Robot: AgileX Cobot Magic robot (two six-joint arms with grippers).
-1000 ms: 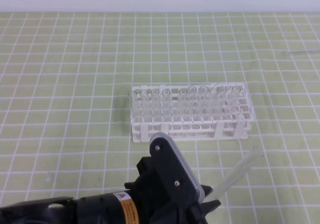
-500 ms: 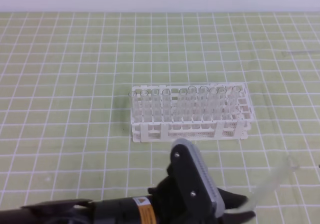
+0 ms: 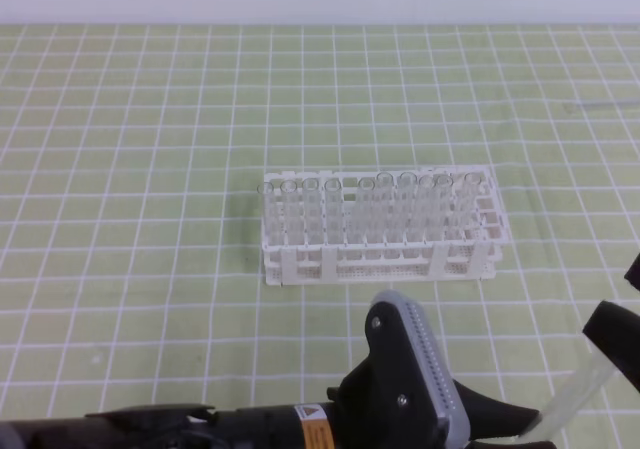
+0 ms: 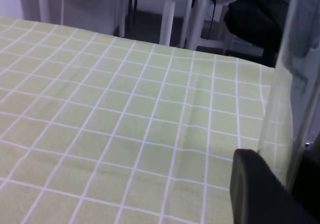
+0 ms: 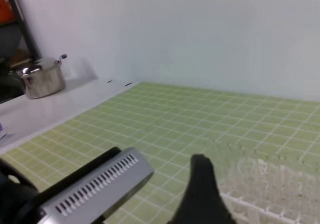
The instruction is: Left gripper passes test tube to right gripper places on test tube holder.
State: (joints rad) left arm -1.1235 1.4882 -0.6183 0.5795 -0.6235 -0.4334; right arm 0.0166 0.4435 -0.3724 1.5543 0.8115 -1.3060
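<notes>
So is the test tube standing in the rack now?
No. The test tube leans tilted at the lower right, apart from the rack, near a black pincer.

I work at a lab-style bench: a green grid mat, a white rack of clear tubes, a steel pot on a side counter.

A white test tube holder stands on a green mat gridded with white lines.
</notes>
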